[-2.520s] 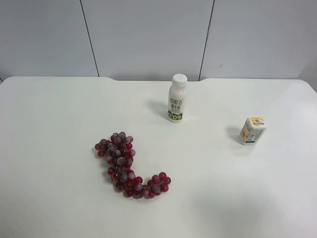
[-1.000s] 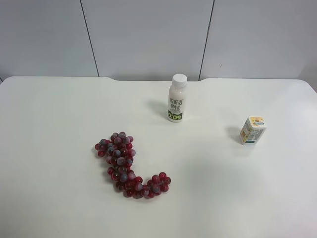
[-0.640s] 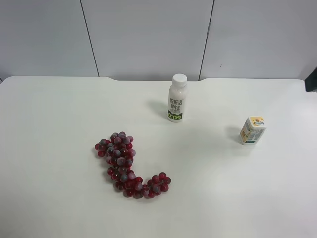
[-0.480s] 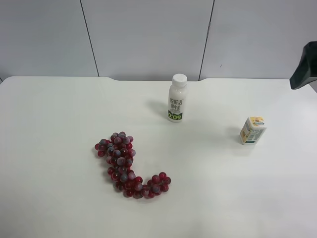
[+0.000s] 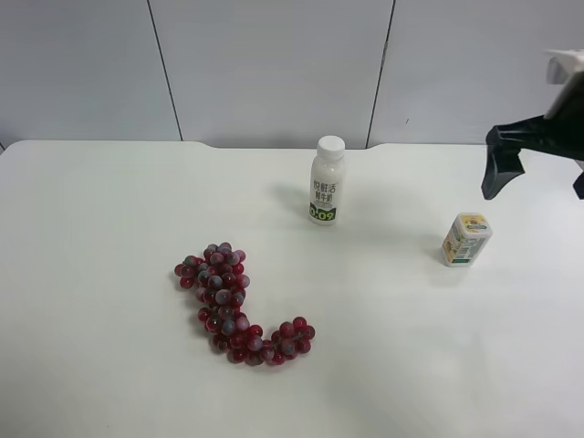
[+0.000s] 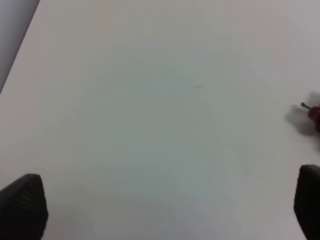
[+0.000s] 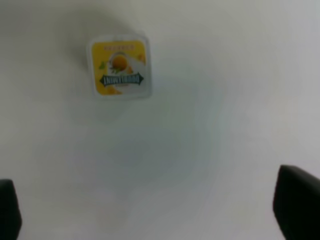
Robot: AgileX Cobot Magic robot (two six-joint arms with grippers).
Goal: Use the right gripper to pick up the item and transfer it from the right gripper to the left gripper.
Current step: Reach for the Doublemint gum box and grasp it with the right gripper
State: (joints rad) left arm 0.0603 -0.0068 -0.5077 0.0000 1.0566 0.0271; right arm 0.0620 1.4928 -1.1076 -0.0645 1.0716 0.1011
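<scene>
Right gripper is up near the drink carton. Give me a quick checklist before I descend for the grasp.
1. Carton upright and standing free: ok.
2. Right gripper open: ok, fingertips spread wide in the right wrist view.
3. Right gripper centred over the carton: not ok, the carton sits off-centre, nearer one fingertip and not between them.
4. Clearance from bottle and grapes: ok, both well apart from the carton.
5. Left gripper open for the handover: ok, spread over bare table.
6. Carton full or empty: cannot tell.

Table [image 5: 109, 365] smooth matt white; bottle [image 5: 326, 182] glossy plastic; carton [image 5: 466, 239] printed, paper-like; grapes [image 5: 224, 297] glossy.
</scene>
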